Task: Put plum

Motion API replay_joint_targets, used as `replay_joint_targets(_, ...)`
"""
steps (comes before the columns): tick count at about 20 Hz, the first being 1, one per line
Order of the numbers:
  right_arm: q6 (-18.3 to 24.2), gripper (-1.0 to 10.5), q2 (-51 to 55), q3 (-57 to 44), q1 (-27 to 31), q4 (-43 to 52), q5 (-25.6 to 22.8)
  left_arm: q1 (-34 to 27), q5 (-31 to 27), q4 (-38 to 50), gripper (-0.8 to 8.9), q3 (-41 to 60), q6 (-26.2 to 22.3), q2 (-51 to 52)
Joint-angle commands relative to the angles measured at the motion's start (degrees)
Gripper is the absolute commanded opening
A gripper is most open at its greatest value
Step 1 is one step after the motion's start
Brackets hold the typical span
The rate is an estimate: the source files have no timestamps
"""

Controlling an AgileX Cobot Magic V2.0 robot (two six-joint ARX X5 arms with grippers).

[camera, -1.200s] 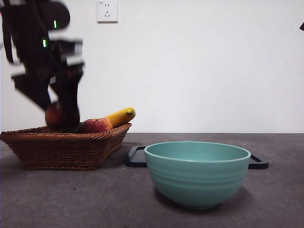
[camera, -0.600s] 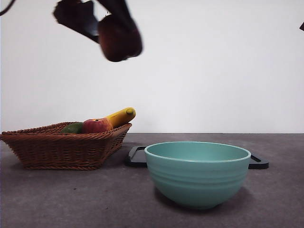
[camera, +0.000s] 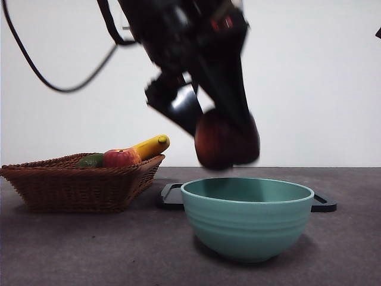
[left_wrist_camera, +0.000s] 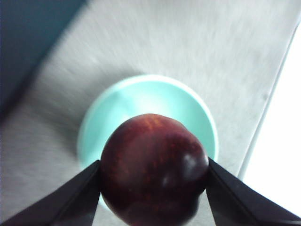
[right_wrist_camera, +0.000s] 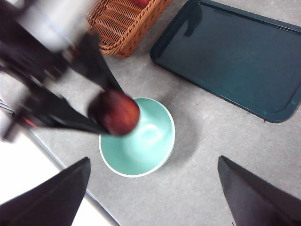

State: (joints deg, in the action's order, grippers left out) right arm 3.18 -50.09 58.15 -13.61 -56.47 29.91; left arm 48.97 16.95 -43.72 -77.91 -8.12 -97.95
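My left gripper [left_wrist_camera: 153, 181] is shut on the plum [left_wrist_camera: 153, 181], a dark maroon glossy round fruit. It holds the plum [camera: 226, 140] in the air just above the rim of the teal bowl [camera: 247, 215]. The left wrist view shows the bowl [left_wrist_camera: 146, 99] directly under the plum. The right wrist view shows the plum [right_wrist_camera: 114, 112] between the left gripper's black jaws over the bowl's [right_wrist_camera: 141, 146] edge. My right gripper [right_wrist_camera: 153, 188] is open and empty, high above the table.
A wicker basket [camera: 77, 185] at the left holds a red apple [camera: 121, 158], a green fruit [camera: 90, 161] and a banana [camera: 152, 145]. A dark tray [right_wrist_camera: 230, 61] lies behind the bowl. The basket also shows in the right wrist view [right_wrist_camera: 122, 23].
My left gripper lifted the plum out of the basket, carried it high to the right, and has now come down with it to just above the bowl.
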Motion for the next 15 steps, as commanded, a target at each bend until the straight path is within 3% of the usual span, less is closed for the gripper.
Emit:
replay_joint_targets(1,0.2,4.3,-0.4,1.1,-0.2,0.5,0.1,1.7,-2.2,1.3,2.44,-1.2,-1.5,-3.9)
replay_joint_targets(13,0.2,4.3,-0.4,1.1,-0.2,0.5,0.1,4.9,-6.6,5.3,2.5,-1.2,-3.0,-10.8)
replay_joint_targets(15,0.2,4.3,-0.4,1.1,-0.2,0.5,0.1,5.0,-6.6,4.9,3.24,-1.2,-3.0,-10.8)
